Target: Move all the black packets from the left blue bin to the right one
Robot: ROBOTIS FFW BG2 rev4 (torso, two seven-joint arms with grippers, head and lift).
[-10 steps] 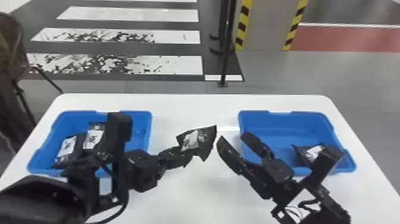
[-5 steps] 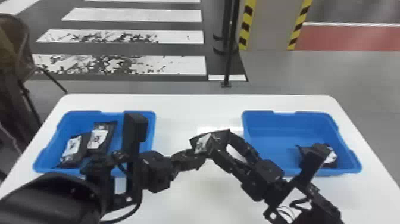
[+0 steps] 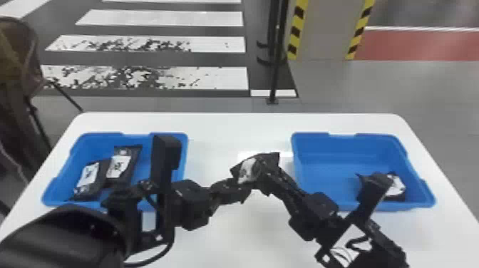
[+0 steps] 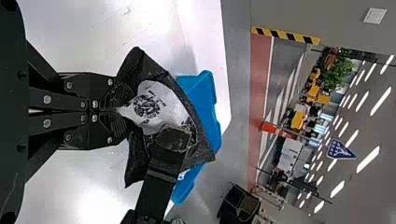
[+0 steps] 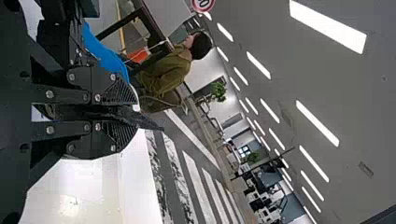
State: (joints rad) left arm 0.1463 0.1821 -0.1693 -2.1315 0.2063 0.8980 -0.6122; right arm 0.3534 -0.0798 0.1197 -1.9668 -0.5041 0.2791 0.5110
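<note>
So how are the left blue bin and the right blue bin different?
In the left blue bin I can see two black packets, but in the right blue bin I can see just one packet. The left bin's packets lie in its left half, while the right bin's packet sits toward its near right corner. Both bins are blue and rest on the white table.

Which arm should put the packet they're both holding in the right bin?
Right, I think: the right tool pinches the black packet and sits nearer the right bin. The left tool grips the packet too, so it should probably let go first.
</note>
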